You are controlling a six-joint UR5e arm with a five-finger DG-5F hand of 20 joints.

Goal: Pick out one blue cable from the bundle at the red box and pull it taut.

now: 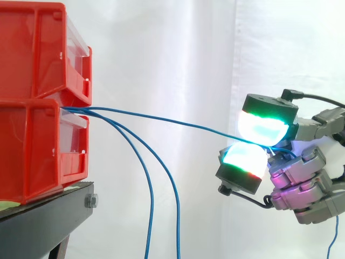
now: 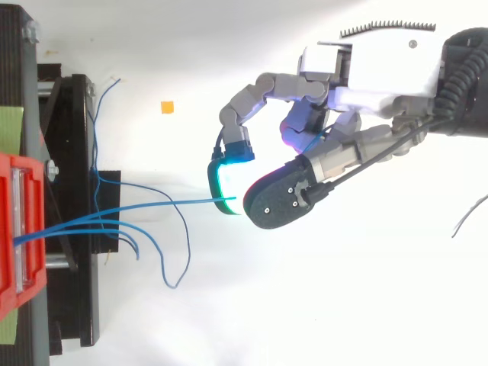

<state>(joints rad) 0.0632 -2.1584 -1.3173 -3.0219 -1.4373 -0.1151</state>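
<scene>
Pinching one thin blue cable [image 1: 178, 122] between glowing pads [image 1: 262, 127], the hand [image 2: 374, 67] held it nearly taut from the red plastic bin [image 1: 32, 148], so pulling farther away seemed next.

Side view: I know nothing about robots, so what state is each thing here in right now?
hand: shut on the held blue cable, fingers pinching it.
held blue cable: stretched from the lower red bin to the fingers, nearly straight with a slight sag.
other blue cables: hanging slack from the same bin.
red bins: stacked two high on the black stand.
</scene>
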